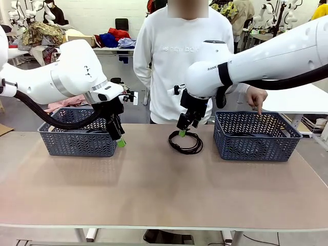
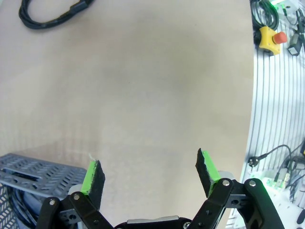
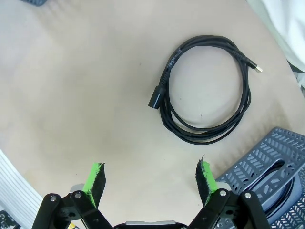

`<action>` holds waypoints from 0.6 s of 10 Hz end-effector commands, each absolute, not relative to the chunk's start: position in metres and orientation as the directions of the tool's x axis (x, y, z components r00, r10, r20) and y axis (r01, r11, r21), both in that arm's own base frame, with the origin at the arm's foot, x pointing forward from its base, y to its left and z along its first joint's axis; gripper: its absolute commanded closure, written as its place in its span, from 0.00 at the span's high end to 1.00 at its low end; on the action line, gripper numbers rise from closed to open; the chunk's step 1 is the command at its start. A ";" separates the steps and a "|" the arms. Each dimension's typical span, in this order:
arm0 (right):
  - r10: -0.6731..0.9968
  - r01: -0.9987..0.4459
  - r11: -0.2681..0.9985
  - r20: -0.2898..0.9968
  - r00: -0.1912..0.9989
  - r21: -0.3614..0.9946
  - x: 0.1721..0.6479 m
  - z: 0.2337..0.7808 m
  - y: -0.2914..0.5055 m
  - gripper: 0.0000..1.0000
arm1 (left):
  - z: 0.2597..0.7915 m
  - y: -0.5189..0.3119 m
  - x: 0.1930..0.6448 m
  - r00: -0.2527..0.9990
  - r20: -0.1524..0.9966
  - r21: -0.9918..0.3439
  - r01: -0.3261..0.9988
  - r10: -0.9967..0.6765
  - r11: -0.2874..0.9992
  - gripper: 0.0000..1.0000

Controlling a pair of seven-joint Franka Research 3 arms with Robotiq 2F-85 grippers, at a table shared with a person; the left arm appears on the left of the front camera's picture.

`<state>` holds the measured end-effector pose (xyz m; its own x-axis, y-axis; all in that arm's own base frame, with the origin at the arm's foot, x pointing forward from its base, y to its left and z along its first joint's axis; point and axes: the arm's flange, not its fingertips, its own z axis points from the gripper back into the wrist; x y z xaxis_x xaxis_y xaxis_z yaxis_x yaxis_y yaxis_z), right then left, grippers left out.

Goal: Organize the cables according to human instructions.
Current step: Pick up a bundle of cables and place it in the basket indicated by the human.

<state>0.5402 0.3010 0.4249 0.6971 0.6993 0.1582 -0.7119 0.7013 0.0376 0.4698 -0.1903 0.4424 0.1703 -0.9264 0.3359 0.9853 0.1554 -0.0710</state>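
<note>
One black coiled cable (image 1: 185,143) lies on the table between the two baskets; the right wrist view has the cable (image 3: 206,90) flat, with a plug at each end. My right gripper (image 1: 182,129) hangs open well above the table near the cable, and its green pads (image 3: 96,180) are wide apart with nothing between them. My left gripper (image 1: 119,139) is open over the table beside the left basket (image 1: 77,137), empty in its own view (image 2: 150,174). The same cable (image 2: 50,16) sits far off there. More black cable lies inside the left basket (image 2: 16,210) and the right basket (image 3: 279,177).
A person stands at the far side, and one hand (image 1: 256,99) points down into the right blue-grey basket (image 1: 256,137). The table's front half is bare. Off the table edge are a yellow box with a red button (image 2: 271,37) and loose wires.
</note>
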 end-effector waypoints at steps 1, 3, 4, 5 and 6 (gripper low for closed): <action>0.618 -0.629 0.776 0.138 0.774 0.055 0.550 0.416 0.315 1.00 | 0.443 -0.189 0.469 0.175 0.337 -0.071 0.985 -0.925 0.160 1.00; 0.529 -0.538 0.840 0.123 0.840 0.064 0.565 0.399 0.330 1.00 | 0.443 -0.189 0.469 0.175 0.337 -0.071 0.985 -0.925 0.160 1.00; 0.479 -0.487 0.872 0.122 0.870 0.052 0.571 0.393 0.337 1.00 | 0.443 -0.189 0.469 0.175 0.337 -0.071 0.985 -0.925 0.160 1.00; 0.433 -0.440 0.897 0.119 0.893 0.035 0.576 0.387 0.343 1.00 | 0.443 -0.189 0.469 0.175 0.337 -0.071 0.985 -0.925 0.160 1.00; 0.392 -0.395 0.919 0.110 0.913 0.011 0.582 0.379 0.350 1.00 | 0.443 -0.189 0.469 0.175 0.337 -0.071 0.985 -0.925 0.160 1.00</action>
